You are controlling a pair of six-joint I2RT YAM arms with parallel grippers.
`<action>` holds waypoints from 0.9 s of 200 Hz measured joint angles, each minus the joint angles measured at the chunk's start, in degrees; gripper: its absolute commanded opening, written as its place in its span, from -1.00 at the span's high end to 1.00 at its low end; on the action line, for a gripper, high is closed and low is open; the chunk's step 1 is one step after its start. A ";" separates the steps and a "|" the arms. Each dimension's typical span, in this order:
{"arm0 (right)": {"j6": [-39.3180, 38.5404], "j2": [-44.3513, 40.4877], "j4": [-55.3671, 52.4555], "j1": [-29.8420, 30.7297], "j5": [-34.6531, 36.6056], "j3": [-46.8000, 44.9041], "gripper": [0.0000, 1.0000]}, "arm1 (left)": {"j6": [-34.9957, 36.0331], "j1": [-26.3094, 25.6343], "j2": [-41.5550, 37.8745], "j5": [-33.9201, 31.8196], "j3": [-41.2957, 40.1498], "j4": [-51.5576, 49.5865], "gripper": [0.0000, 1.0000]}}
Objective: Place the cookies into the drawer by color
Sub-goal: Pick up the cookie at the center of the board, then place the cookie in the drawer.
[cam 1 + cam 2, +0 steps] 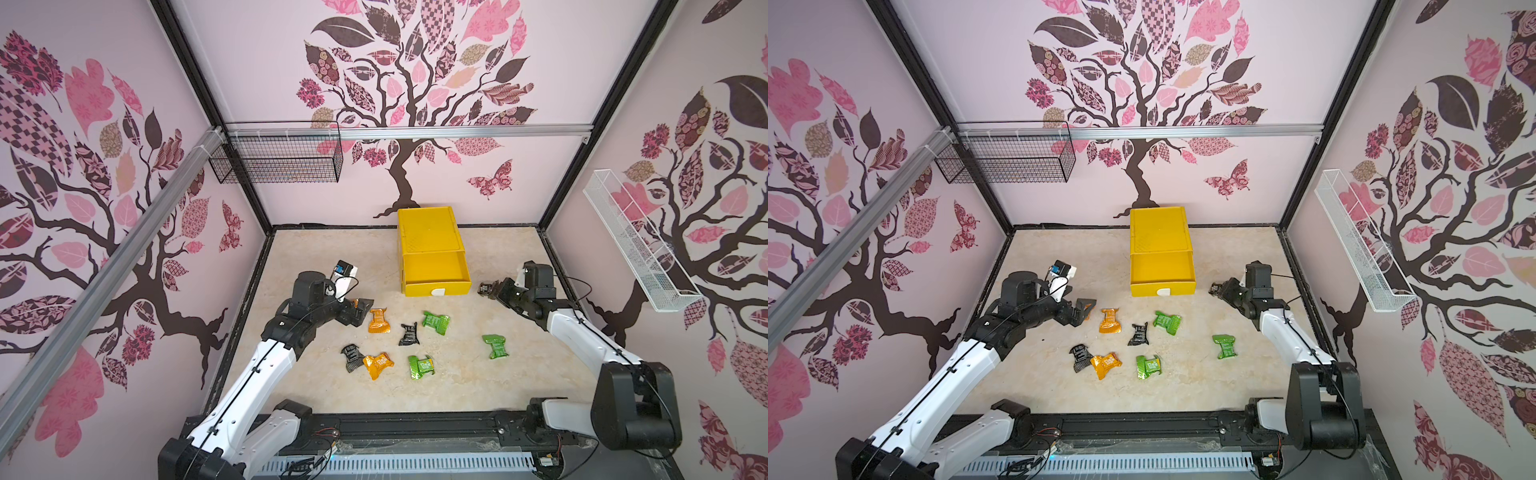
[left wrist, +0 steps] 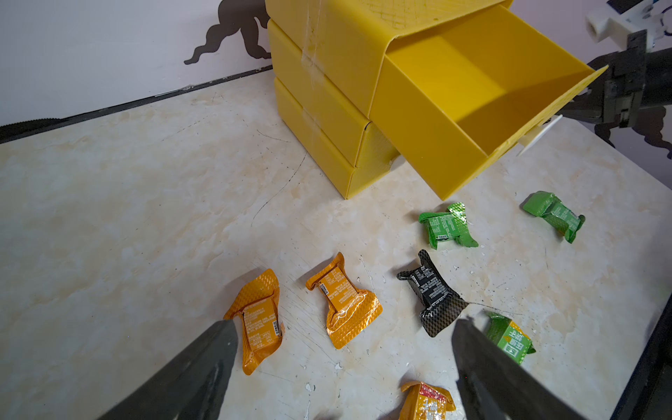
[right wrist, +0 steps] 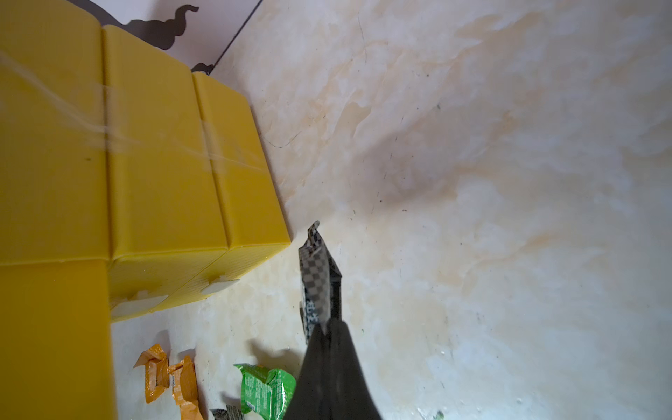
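In both top views an orange packet [image 1: 355, 303] is mostly hidden beneath the left tool [image 1: 360, 311]. A second orange packet [image 2: 429, 400] is cut off by the left wrist picture's edge. The black packet [image 3: 319, 276] is partly covered by the right tool [image 3: 327, 325] clamping it.

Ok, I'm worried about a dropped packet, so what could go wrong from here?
1. The right gripper pinches the black packet by one end, with most of it sticking out past the fingertips. The slick foil might slip or twist loose on the way.
2. The gripper is close beside the front corner of the pulled-out top drawer. Swinging across without lifting could bump its wall and shove it.
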 measured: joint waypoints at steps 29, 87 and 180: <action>-0.81 -5.27 -4.46 0.00 -0.11 0.96 1.00 | 0.07 0.00 0.00 0.00 -0.26 0.22 -0.95; -0.13 -11.98 -8.94 0.22 -2.23 7.54 1.00 | 0.09 0.00 0.00 0.09 -0.44 0.44 -0.95; 0.15 -9.40 -10.62 13.73 -2.91 20.22 1.00 | 0.07 0.00 0.00 0.24 -0.55 0.46 -0.95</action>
